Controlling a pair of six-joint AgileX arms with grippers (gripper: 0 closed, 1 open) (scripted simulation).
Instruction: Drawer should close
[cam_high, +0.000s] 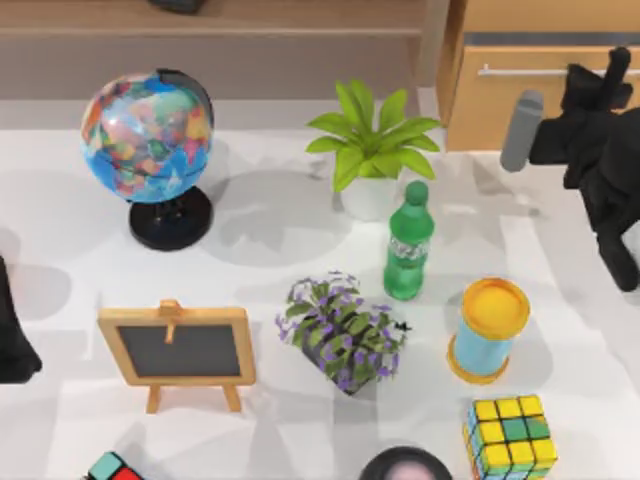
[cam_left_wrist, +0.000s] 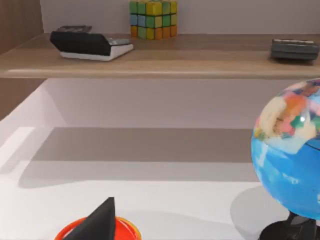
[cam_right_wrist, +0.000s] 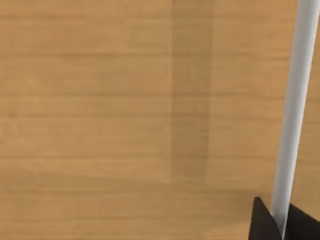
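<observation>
The drawer stands at the table's back right, with a light tan wooden front and a thin silver bar handle. A grey strip of its inside shows behind the front, so it stands slightly out of the cabinet. My right gripper is up against the drawer front at the handle's right part. In the right wrist view the wooden front is very close, and the handle runs down to my right gripper. My left arm is parked at the left edge.
A globe stands back left, a green plant in the middle and a green bottle in front of it. Purple flowers, a small blackboard, a yellow-topped can and a colour cube fill the front. A long wooden shelf runs along the back.
</observation>
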